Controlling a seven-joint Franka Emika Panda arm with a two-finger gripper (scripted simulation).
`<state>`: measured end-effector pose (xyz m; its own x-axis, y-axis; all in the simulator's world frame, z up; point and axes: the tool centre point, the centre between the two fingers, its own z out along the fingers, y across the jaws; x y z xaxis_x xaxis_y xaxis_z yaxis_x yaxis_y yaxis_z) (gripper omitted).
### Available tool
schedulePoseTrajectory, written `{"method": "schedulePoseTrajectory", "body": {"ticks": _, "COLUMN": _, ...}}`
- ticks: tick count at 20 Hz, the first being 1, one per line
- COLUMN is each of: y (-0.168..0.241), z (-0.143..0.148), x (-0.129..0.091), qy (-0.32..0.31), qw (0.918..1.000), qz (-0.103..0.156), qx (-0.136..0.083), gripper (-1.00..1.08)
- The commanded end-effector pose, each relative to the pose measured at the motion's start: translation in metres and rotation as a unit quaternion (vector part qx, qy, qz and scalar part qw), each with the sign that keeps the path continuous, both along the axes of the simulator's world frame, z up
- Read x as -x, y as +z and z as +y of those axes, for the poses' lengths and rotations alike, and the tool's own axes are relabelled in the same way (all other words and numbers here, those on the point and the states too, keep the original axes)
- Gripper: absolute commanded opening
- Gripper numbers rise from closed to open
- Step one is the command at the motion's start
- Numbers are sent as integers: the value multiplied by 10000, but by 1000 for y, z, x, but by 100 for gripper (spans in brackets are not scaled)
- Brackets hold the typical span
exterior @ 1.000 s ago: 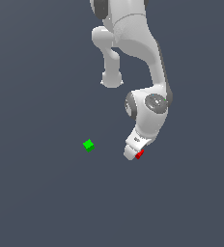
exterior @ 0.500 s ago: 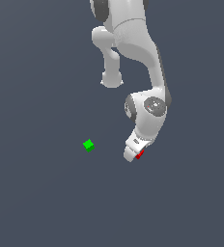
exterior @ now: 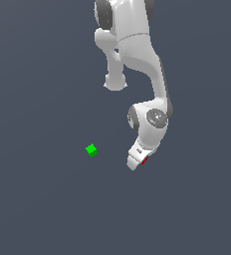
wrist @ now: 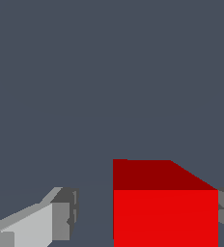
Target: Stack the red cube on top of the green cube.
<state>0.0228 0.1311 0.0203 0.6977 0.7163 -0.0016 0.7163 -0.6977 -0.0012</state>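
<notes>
Gripper: one. In the wrist view its two fingers are spread, one on each side of the red cube. One finger stands clear of the cube with a gap of bare floor between them; the other finger sits at the cube's opposite face, and whether it touches cannot be told. The cube is not pinched.
Gripper, exterior view: white, low at the floor, pointing down at the end of the arm.
Red cube: one. It lies between the fingers, nearer one finger than the other, its top face brighter than its side face.
Red cube, exterior view: only a small red sliver shows beside the white gripper body; the rest is hidden by it.
Green cube: one. It rests alone on the floor, toward the exterior view's left of the gripper, apart from the gripper and from the red cube. Nothing sits on it. It does not appear in the wrist view.
Arm: one, white, reaching down from the upper edge of the exterior view.
Floor: plain dark grey-blue surface.
</notes>
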Motion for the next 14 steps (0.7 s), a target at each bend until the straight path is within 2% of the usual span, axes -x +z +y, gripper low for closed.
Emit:
{"method": "schedulePoseTrajectory", "body": {"ticks": 1, "y": -1, "z": 0, "x": -1, "qy": 0, "qw": 10000, "qz": -9, "qx": -1, "gripper": -100}}
{"method": "schedulePoseTrajectory", "body": {"ticks": 14, "y": 2, "z": 0, "x": -1, "qy": 0, "qw": 10000, "qz": -9, "qx": -1, "gripper": -100}}
